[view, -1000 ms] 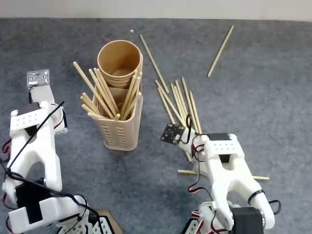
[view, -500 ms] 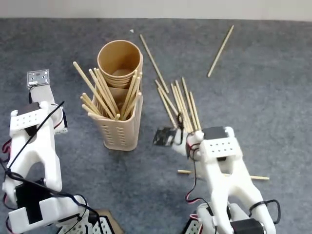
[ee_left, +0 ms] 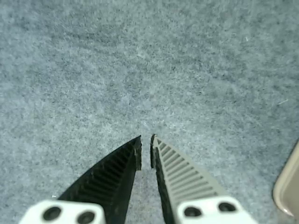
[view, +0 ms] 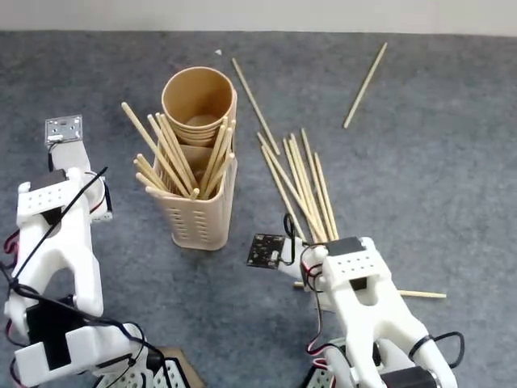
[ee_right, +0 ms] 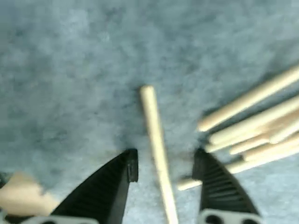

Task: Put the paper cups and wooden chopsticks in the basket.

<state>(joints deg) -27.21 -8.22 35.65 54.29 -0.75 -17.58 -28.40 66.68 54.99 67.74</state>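
A beige slotted basket (view: 196,212) stands upright on the grey carpet, holding stacked paper cups (view: 199,101) and several wooden chopsticks (view: 166,158). A loose pile of chopsticks (view: 303,182) lies to its right. My right gripper (ee_right: 164,163) is open low over the carpet, its fingers on either side of one chopstick (ee_right: 154,135) lying crosswise just in front of that pile; more chopstick ends (ee_right: 254,126) lie beside it. The right arm (view: 355,279) sits over the pile's near end. My left gripper (ee_left: 145,149) is shut over bare carpet, with the left arm (view: 56,222) left of the basket.
Two single chopsticks lie farther back, one (view: 255,103) to the right of the cups and one (view: 365,84) at the back right. The chopstick (view: 420,294) between the right fingers lies crosswise under the right arm. A basket edge (ee_left: 287,184) shows in the left wrist view.
The right arm has drawn back toward the near edge, uncovering more of the chopstick pile. The left arm has not moved.
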